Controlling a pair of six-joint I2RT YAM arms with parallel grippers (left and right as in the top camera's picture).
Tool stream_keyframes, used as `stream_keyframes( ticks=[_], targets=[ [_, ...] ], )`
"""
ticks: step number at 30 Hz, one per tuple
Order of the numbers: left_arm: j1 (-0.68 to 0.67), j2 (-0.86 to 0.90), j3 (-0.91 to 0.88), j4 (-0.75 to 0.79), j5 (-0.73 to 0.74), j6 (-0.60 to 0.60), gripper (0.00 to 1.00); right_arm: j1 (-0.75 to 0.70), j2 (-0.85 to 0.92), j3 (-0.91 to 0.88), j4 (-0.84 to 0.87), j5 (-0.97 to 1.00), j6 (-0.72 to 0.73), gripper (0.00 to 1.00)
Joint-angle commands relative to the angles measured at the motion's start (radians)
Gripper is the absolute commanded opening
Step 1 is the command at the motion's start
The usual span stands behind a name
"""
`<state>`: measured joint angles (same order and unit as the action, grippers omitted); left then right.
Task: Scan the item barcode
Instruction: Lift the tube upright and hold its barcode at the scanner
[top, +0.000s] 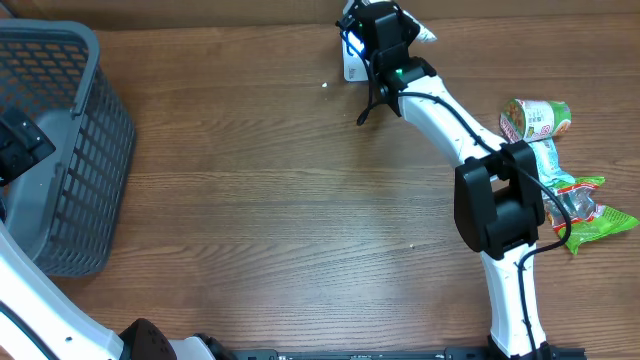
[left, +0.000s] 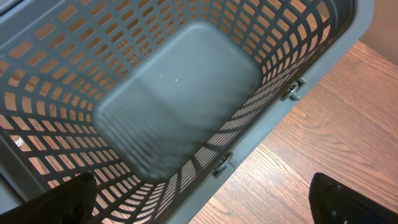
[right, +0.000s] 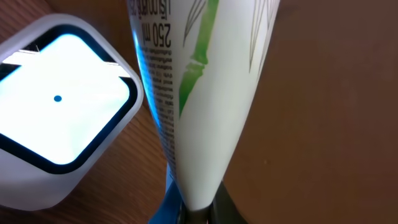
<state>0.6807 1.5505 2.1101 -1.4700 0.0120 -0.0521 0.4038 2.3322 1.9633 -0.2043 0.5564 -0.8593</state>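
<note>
The right gripper (right: 198, 214) is clamping the white tube (right: 205, 93) by what appears to be its narrow end, holding it just beside the lit scanner (right: 59, 112). The left gripper (left: 205, 202) is hovering, fingers spread wide, over the grey basket (left: 298, 93).

White tube (right: 211, 93): "250 ml" printed sideways, at 11 o'clock in the right wrist view; the fine print lines beside it are too blurred to read. Scanner (right: 62, 112) lit window, 9 o'clock: single blue dot. Can (top: 535, 118), 3 o'clock overhead: label illegible.
</note>
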Motion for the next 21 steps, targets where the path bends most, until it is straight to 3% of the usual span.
stream_keyframes(
  ticks=[1,21],
  targets=[
    [0.0,-0.007,0.012,0.003,0.004,-0.007,1.0,-0.018,-0.014,0.02,0.019,-0.002,-0.009,0.04],
    [0.0,-0.007,0.012,0.003,0.004,-0.007,1.0,-0.035,-0.014,-0.014,-0.053,-0.05,-0.005,0.04]
  ],
)
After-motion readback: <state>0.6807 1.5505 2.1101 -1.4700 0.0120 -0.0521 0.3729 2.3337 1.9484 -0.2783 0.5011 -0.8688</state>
